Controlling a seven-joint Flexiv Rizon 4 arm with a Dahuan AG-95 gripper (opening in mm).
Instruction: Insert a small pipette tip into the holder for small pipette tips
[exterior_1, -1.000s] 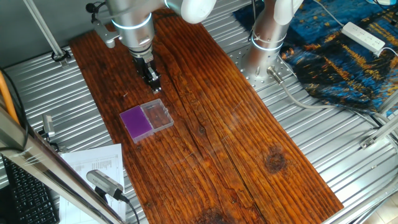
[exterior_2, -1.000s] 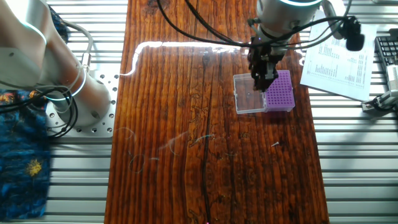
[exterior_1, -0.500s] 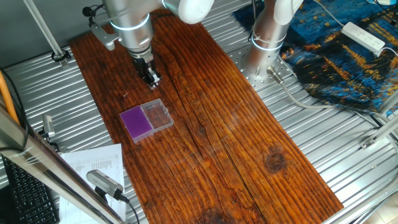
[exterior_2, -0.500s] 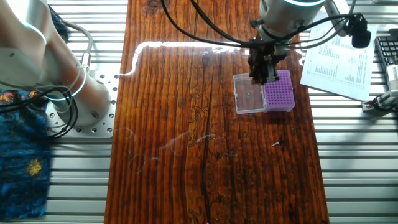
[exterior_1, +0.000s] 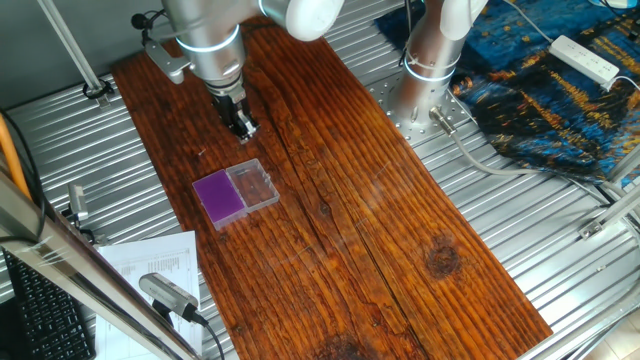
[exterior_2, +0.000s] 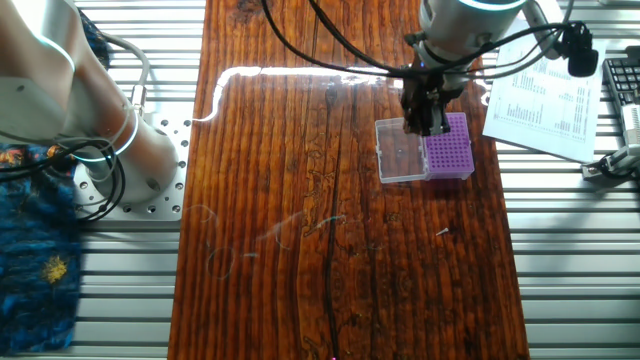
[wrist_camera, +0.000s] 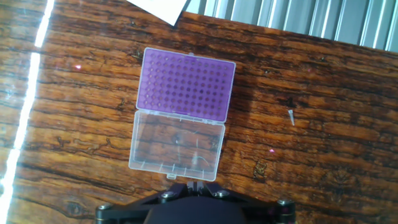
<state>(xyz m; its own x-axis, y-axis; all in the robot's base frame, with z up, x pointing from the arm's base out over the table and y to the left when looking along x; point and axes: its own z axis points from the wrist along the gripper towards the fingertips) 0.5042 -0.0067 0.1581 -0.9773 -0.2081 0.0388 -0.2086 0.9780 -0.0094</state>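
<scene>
We see the pincer (exterior_1: 243, 127) hanging above the wooden worktop (exterior_1: 380, 220), over the far side of the clear lid, with the arm's silver wrist above it. In the other fixed view the pincer (exterior_2: 427, 122) overlaps the line where the clear lid (exterior_2: 401, 152) joins the purple holder for small pipette tips (exterior_2: 449, 147). From the hand view the jaws of the pincer (wrist_camera: 193, 185) show at the bottom edge, closed together.

The holder (wrist_camera: 186, 84) lies flat on the worktop, its top a grid of small holes, and the clear lid (wrist_camera: 177, 145) lies open just beside it, joined along one edge. In one fixed view the holder (exterior_1: 219, 197) sits on the side towards the paper sheets (exterior_1: 150, 275).

The small pipette tip (wrist_camera: 291, 117) lies on the bare wood, apart from the holder and off to its side. In the other fixed view we make it out as a pale speck (exterior_2: 443, 232) well clear of the holder.

A printed sheet (exterior_2: 545, 95) lies off the worktop's edge near the holder.
</scene>
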